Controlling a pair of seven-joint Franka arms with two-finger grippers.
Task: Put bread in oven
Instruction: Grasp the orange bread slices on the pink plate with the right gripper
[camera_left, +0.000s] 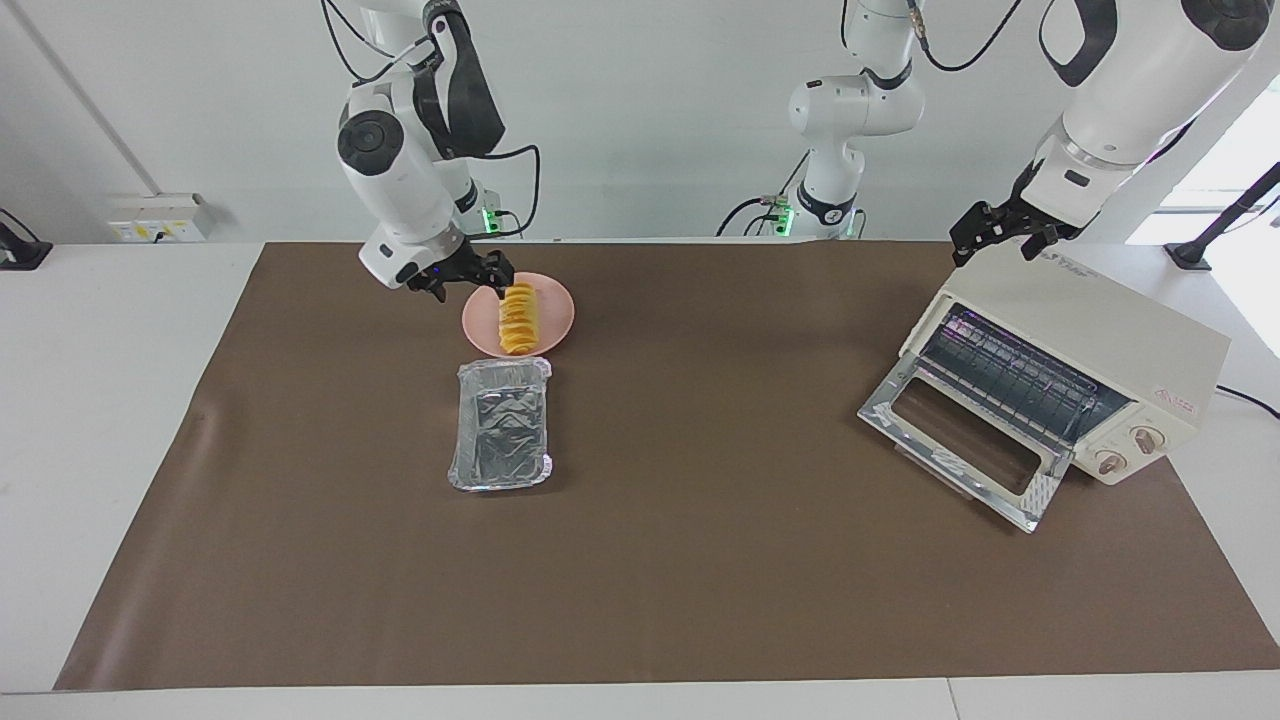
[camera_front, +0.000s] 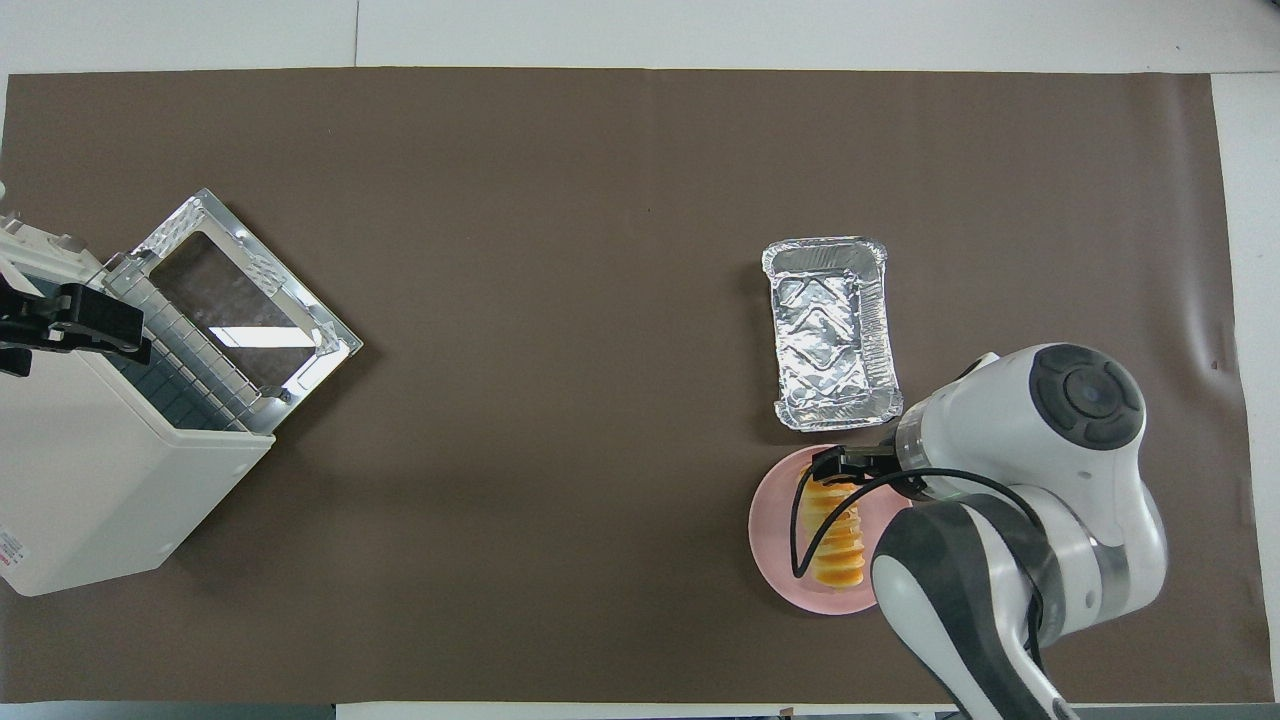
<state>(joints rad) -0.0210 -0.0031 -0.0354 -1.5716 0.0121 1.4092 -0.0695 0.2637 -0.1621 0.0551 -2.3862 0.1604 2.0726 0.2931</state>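
Your right hand (camera_left: 498, 283) is down at the pink plate (camera_left: 555, 318), at the end of the bread (camera_left: 518, 318) farthest from the robots. The fingers are open above that end, not pinching it. The bread lies lengthwise on the plate, toward the right arm's end of the desk (camera_left: 700, 560). Just past the plate, farther from the robots, sits a foil tray (camera_left: 500, 423) with nothing in it. Your left hand (camera_left: 985, 232) hangs over the top of the oven (camera_left: 1090, 350) at the left arm's end, just waiting, its fingers open too. The oven door (camera_left: 965, 450) is dropped open and the wire rack (camera_left: 1010, 375) shows inside.
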